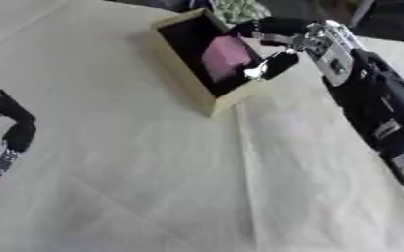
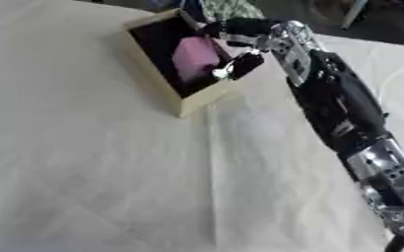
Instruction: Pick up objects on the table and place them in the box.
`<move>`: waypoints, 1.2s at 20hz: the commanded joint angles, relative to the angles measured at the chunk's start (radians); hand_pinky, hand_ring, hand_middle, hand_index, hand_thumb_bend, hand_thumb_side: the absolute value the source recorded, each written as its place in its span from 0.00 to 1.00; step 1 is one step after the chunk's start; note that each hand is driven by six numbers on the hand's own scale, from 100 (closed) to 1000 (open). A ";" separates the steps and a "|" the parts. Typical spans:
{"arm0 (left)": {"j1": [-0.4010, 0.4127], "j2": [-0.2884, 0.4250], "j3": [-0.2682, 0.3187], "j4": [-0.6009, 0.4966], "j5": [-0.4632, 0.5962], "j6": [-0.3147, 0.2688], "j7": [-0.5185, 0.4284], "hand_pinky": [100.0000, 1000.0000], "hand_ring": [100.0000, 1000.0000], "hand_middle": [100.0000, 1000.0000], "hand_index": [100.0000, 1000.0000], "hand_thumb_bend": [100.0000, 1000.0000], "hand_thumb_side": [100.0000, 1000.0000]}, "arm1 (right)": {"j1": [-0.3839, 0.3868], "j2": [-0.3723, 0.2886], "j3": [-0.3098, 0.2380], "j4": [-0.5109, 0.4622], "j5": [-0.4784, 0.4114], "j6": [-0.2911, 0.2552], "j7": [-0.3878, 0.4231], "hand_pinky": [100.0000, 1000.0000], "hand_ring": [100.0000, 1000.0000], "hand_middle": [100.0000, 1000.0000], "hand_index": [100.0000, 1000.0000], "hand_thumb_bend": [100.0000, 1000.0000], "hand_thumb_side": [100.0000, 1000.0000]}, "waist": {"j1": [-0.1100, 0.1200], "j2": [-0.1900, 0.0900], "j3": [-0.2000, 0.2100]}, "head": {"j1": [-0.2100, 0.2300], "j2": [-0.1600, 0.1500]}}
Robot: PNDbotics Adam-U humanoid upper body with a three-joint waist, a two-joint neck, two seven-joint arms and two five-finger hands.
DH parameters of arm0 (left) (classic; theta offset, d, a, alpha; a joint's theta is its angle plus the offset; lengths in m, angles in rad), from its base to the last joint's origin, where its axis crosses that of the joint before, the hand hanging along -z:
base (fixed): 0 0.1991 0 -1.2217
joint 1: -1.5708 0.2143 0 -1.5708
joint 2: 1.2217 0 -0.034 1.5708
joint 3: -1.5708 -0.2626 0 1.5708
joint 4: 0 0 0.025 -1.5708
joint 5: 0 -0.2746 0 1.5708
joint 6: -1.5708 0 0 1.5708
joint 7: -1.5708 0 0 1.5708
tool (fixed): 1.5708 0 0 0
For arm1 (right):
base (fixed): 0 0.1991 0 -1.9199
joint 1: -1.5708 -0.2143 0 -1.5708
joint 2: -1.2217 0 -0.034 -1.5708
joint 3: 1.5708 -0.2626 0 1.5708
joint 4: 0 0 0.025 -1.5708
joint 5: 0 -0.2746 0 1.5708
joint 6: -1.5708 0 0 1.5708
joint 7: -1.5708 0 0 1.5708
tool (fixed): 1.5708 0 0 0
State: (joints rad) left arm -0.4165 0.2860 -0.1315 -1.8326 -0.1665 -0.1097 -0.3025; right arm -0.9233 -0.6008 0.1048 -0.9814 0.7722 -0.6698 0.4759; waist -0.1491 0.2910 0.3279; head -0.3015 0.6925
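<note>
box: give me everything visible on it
The box is a shallow, open-topped rectangle with tan, cardboard-looking walls and a dark interior. It sits askew on the cream tablecloth at the far side, one corner pointing toward the robot. A pink object lies inside. The right hand is over its right rim, fingers curled near the pink object; whether they touch the box is unclear.

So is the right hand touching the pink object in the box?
Cannot tell. In the left eye view the right hand overlaps the pink object inside the box; neither view shows contact or gap.
</note>
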 commanded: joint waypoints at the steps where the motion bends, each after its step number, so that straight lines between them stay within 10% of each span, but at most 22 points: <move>1: -0.016 0.008 0.002 -0.017 0.006 -0.001 -0.003 0.61 0.45 0.38 0.51 0.31 0.55 | -0.017 -0.036 -0.011 -0.020 -0.011 -0.009 -0.004 0.84 0.93 0.92 0.99 0.03 0.62 | 0.010 -0.018 -0.003 | 0.001 -0.014; 12: -0.015 0.009 0.001 -0.016 0.007 -0.001 -0.004 0.61 0.45 0.38 0.51 0.31 0.55 | -0.015 -0.054 0.008 -0.078 0.085 -0.031 -0.017 0.88 0.98 1.00 1.00 0.24 0.62 | 0.007 -0.024 -0.005 | 0.001 -0.018; 24: -0.013 0.013 0.003 -0.016 0.006 0.000 -0.002 0.61 0.45 0.38 0.51 0.31 0.55 | -0.010 -0.081 0.014 -0.125 0.060 -0.055 -0.020 0.88 0.98 1.00 1.00 0.23 0.60 | 0.003 -0.028 -0.019 | 0.010 -0.022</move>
State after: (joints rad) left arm -0.4167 0.2860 -0.1317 -1.8326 -0.1665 -0.1087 -0.3036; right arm -0.9221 -0.6384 0.1240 -1.0821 0.8485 -0.7113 0.4403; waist -0.1526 0.2881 0.3110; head -0.2931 0.6838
